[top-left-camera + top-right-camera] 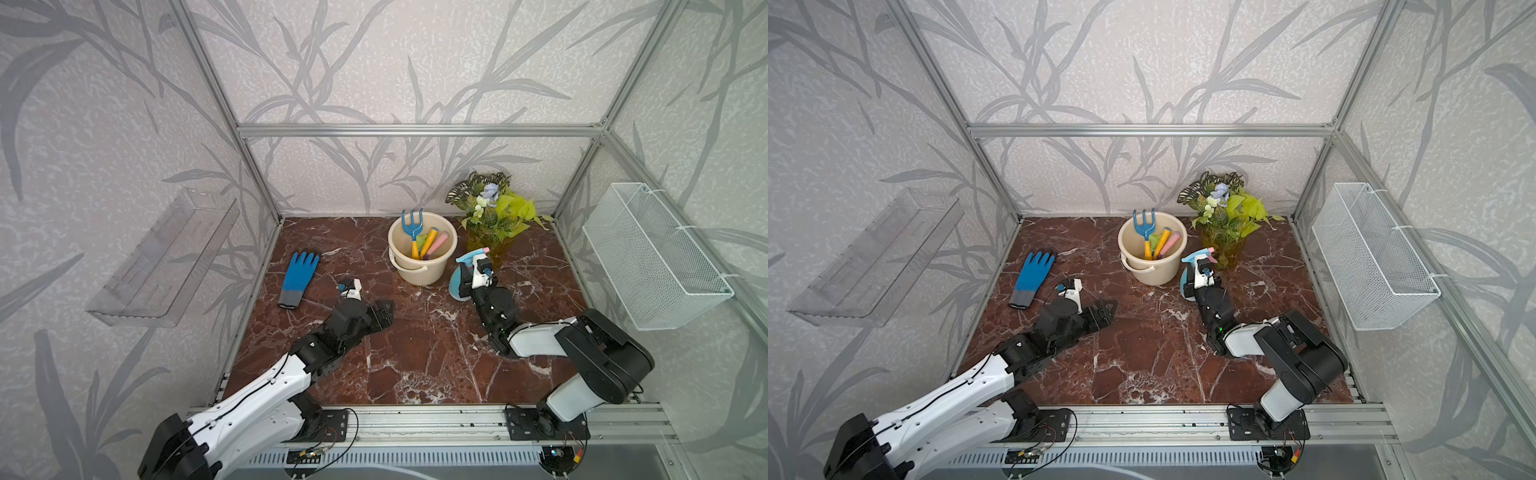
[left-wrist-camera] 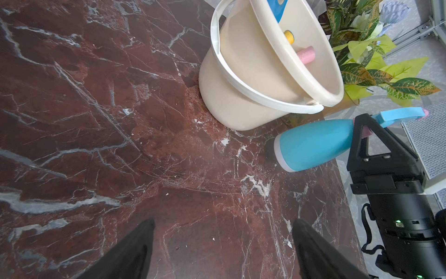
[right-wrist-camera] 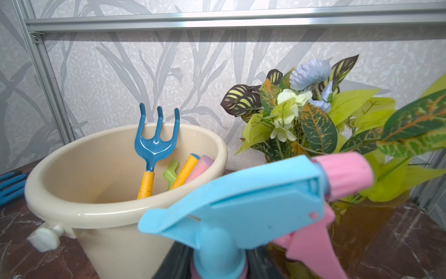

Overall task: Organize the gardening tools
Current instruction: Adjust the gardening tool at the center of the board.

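Note:
The light-blue spray bottle [image 1: 458, 286] with a pink trigger stands just right of the cream bucket [image 1: 420, 272]. My right gripper [image 1: 468, 272] is shut on its neck, seen close up in the right wrist view around the spray bottle [image 3: 253, 205]. A blue fork [image 1: 412, 226] with a yellow handle, a yellow-handled tool [image 3: 187, 170], a pink handle [image 3: 201, 168] and a green piece [image 3: 171, 174] stand inside the bucket. My left gripper [image 1: 384, 312] hovers open over bare marble, left of the bucket, with nothing between its fingers [image 2: 135, 251].
A blue glove [image 1: 299, 276] with a grey cuff lies at the left of the marble floor. A potted plant [image 1: 496, 212] stands in the back right corner. A white wire basket [image 1: 656, 257] hangs on the right wall, a clear shelf [image 1: 162, 257] on the left.

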{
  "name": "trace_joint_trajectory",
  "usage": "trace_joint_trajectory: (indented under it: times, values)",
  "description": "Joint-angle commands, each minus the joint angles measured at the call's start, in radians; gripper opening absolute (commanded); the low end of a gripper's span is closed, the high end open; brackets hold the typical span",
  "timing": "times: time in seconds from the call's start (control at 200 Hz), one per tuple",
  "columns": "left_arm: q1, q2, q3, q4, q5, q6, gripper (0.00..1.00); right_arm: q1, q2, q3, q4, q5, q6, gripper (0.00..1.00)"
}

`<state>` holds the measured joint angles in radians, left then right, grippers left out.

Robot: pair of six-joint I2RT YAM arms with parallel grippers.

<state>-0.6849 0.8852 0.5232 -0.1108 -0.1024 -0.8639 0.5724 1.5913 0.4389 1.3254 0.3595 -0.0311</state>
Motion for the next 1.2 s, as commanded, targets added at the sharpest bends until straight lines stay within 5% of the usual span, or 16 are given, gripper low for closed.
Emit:
trace_joint_trajectory:
  times: [0.0, 0.79, 1.195]
  values:
    - [0.005, 0.001, 0.035, 0.022, 0.001, 0.02, 0.91, -0.01, 0.011, -0.012, 0.072, 0.026, -0.001, 0.31]
    - [0.004, -0.024, 0.029, 0.022, 0.001, 0.035, 0.91, -0.045, 0.107, -0.011, 0.072, 0.087, 0.026, 0.35]
    - [0.005, -0.039, 0.022, 0.023, -0.002, 0.036, 0.91, -0.042, 0.099, -0.052, 0.072, 0.069, 0.04, 0.57]
